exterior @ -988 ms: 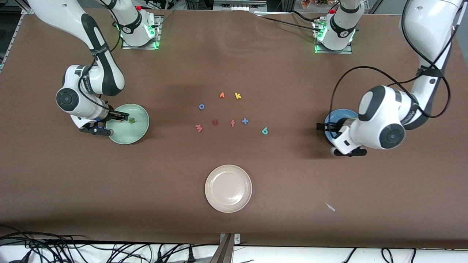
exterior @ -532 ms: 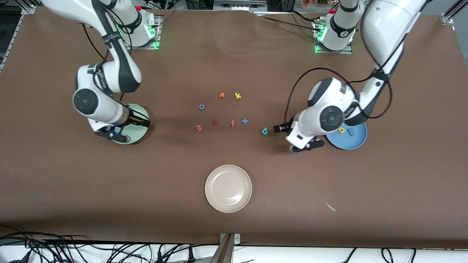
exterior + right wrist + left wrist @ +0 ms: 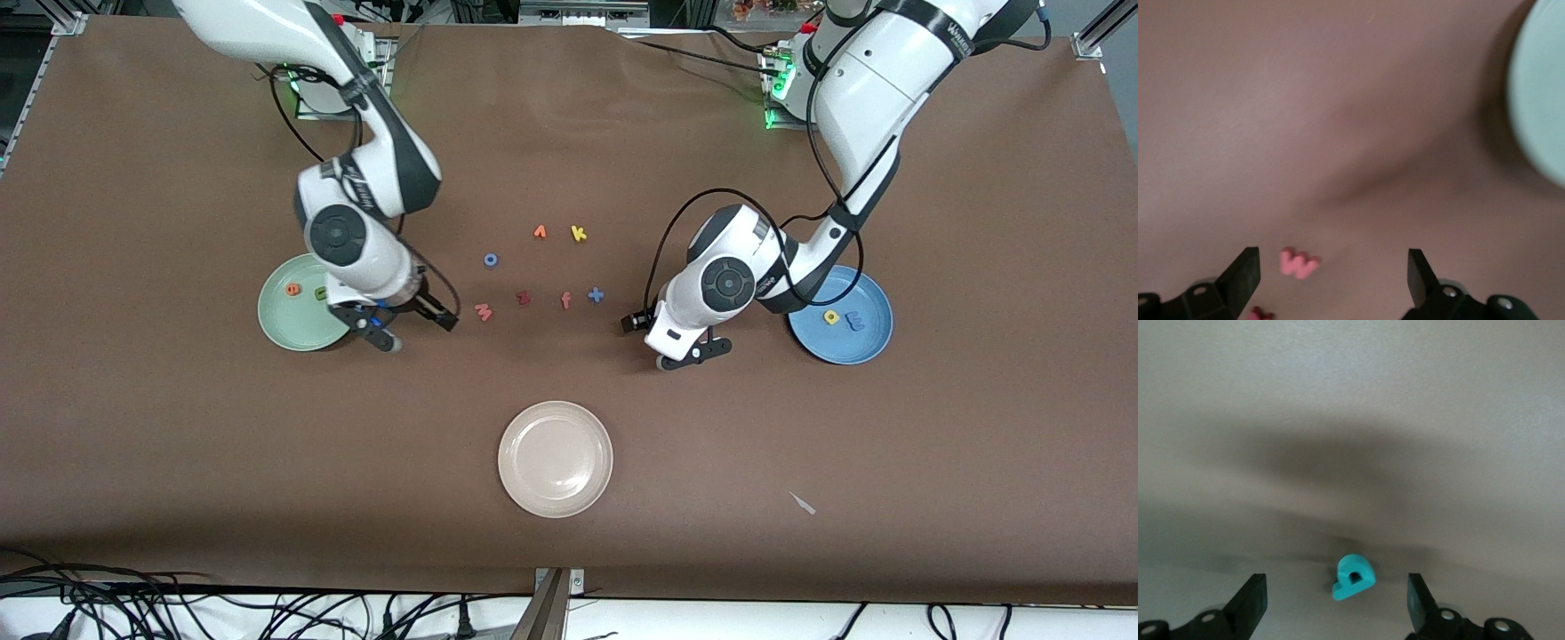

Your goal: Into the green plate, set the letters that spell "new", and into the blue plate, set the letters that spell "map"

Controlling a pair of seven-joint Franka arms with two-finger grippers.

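Both arms have left their plates — the left gripper (image 3: 633, 322), spread wide and empty, now over the teal "p" (image 3: 1353, 576); the right gripper (image 3: 444, 318), agape, beside the pink "w" (image 3: 484, 311), mid-frame.

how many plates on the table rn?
3. The green plate sits toward the right arm's end, the blue plate toward the left arm's end, and a cream plate lies between them, nearest the front camera. None looks hidden.

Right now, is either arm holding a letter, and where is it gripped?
Nothing is held. The left gripper hangs open over the teal "p"; the right gripper open by the pink "w".
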